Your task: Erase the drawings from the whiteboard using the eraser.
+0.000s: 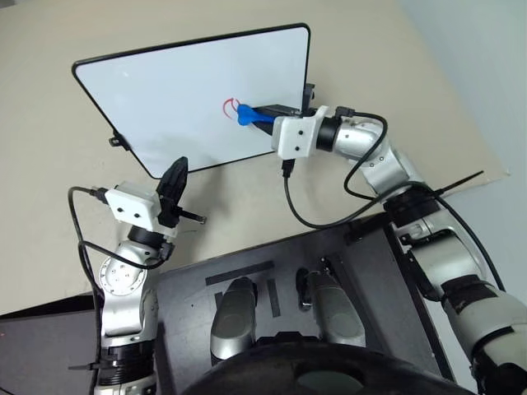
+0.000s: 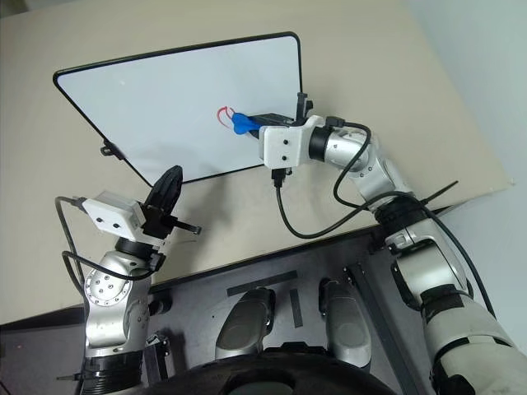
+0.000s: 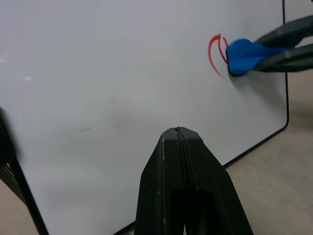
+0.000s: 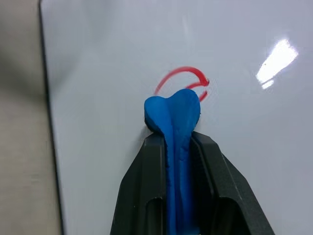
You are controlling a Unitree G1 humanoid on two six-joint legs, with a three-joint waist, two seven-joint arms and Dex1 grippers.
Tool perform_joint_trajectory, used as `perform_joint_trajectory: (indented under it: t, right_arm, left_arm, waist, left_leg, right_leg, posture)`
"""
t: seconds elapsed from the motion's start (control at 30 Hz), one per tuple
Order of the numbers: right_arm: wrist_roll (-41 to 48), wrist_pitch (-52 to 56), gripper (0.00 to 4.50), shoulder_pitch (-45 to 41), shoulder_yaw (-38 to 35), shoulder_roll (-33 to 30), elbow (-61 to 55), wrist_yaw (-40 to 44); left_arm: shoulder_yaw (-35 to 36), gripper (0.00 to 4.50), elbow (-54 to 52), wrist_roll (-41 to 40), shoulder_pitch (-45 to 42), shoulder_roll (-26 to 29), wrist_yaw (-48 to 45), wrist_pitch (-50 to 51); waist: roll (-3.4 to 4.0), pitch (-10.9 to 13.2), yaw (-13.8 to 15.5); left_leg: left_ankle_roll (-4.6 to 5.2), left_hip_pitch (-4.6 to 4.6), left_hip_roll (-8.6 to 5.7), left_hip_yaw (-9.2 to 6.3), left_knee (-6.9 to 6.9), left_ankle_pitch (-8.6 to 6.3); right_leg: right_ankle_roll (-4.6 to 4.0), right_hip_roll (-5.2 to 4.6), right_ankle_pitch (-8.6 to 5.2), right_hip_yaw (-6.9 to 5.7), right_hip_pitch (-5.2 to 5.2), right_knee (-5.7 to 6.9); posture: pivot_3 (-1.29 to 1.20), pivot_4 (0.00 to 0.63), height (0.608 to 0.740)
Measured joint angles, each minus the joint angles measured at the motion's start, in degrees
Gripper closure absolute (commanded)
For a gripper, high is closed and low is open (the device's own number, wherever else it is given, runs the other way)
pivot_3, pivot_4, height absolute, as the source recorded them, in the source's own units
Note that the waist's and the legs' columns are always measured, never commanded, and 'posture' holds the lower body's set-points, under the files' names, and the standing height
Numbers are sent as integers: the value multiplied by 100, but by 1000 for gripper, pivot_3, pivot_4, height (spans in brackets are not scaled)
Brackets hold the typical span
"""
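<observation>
While the right gripper (image 1: 262,116) squeezes the eraser (image 1: 245,115) at the drawing's (image 1: 227,106) 3 o'clock side on the whiteboard (image 1: 165,90), pushing too hard could tip the board. The left gripper (image 1: 175,183) is clenched, empty.

Desk (image 1: 247,214): beige, matte, plain; spans most of the frame from upper left to right of centre in the head views.
Desk edge: runs diagonally from the top right down to a corner at the right side of the frame.
Floor (image 1: 486,58): pale grey-white, beyond the desk edge, upper right of the frame.
Light: soft and even; bright glare patch in the upper right of the right wrist view.
</observation>
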Motion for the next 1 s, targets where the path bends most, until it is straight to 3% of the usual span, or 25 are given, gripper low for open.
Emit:
perform_joint_trajectory:
  t: [0.2,0.63,1.0]
  right_arm:
    - [-383,-417,4122,-230,46,156,619,-448]
    - [-606,-827,4122,-709,26,273,848,-1048]
    - [-795,-950,4122,-520,291,326,1112,-1007]
  left_arm:
    - [1,4500,80,1,3,-5,-16,-174]
    - [-40,4500,-87,7,-170,2,50,98]
    - [-37,4500,-192,6,-261,32,59,346]
  waist:
    - [0,0,-27]
    - [3,2,-30]
    - [3,2,-34]
  left_leg:
    - [3,3,2,-2,2,3]
    - [4,2,4,-3,1,13]
    - [0,-2,5,-2,1,11]
  right_leg:
    - [-28,3,26,-1,-14,18]
    - [-31,6,40,-2,-28,13]
    - [-31,4,41,-1,-32,10]
  posture:
    - [0,150,740]
    - [0,150,740]
    - [0,150,740]
